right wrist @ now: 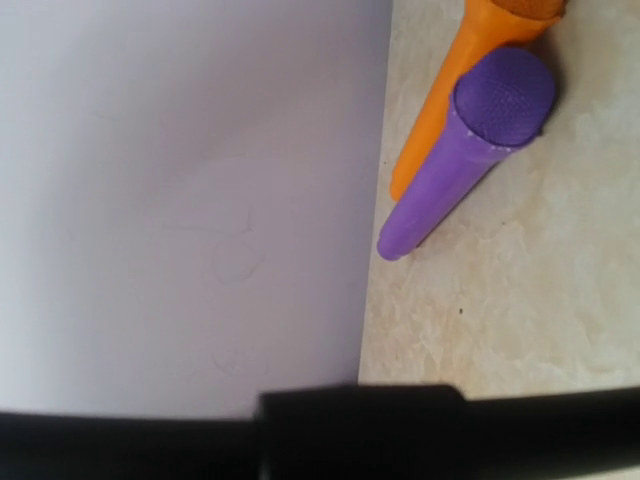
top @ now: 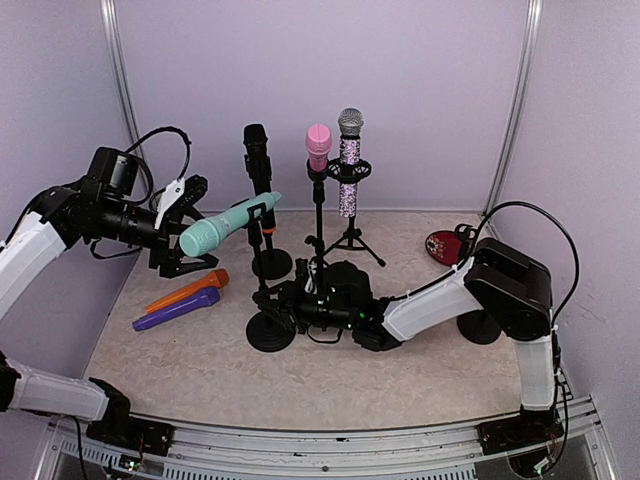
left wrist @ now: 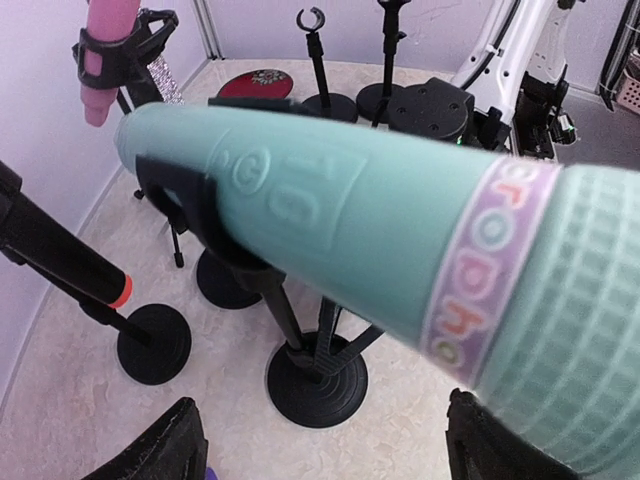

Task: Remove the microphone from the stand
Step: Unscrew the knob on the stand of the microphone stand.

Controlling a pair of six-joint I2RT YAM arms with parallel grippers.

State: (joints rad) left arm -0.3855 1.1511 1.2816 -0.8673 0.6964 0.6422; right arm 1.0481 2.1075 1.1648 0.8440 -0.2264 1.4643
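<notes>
Left end effector (top: 185, 232), centre-left: open at mesh-textured head of smooth teal plastic microphone (top: 228, 226), tail end in black stand (top: 268, 300) clip. Purple microphone (top: 177, 309) and orange microphone (top: 187, 291): lying on marbled tabletop (top: 200, 370). Right end effector (top: 285, 310), centre: clamped on stand pole.

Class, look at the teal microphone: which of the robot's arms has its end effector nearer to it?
Left. The left end effector is at the teal microphone, around its head end; the right end effector sits lower, by a stand base.

High rear overview; close wrist views, both catching the purple microphone (top: 177, 309) side.
</notes>
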